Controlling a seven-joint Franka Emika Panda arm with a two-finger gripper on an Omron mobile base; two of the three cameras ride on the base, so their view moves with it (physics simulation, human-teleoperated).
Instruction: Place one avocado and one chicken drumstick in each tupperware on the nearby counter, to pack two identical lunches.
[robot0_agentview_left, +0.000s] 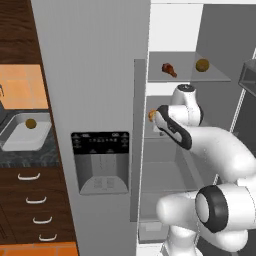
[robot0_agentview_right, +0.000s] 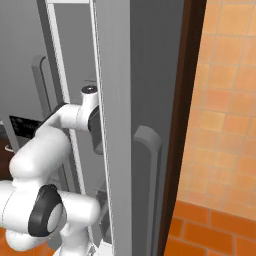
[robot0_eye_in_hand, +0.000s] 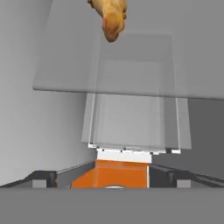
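My gripper (robot0_eye_in_hand: 111, 178) is open inside the fridge, its dark fingertips (robot0_eye_in_hand: 43, 177) wide apart with nothing between them. A golden-tan chicken drumstick (robot0_eye_in_hand: 111, 17) lies on a glass shelf below and ahead of it. In the left base view this drumstick (robot0_agentview_left: 151, 115) peeks out beside my hand. On the shelf above lie a reddish-brown drumstick (robot0_agentview_left: 169, 69) and an avocado (robot0_agentview_left: 202, 65). At the left, a pale tupperware (robot0_agentview_left: 22, 140) sits on the dark counter (robot0_agentview_left: 30, 157) with one avocado (robot0_agentview_left: 31, 123) in it.
The grey fridge door (robot0_agentview_left: 100, 100) with its dispenser panel (robot0_agentview_left: 100, 162) stands between the counter and the open fridge. The other door (robot0_agentview_right: 120, 125) crosses the right base view, beside an orange tiled wall (robot0_agentview_right: 225, 125). A clear drawer (robot0_eye_in_hand: 133, 118) lies under the glass shelf.
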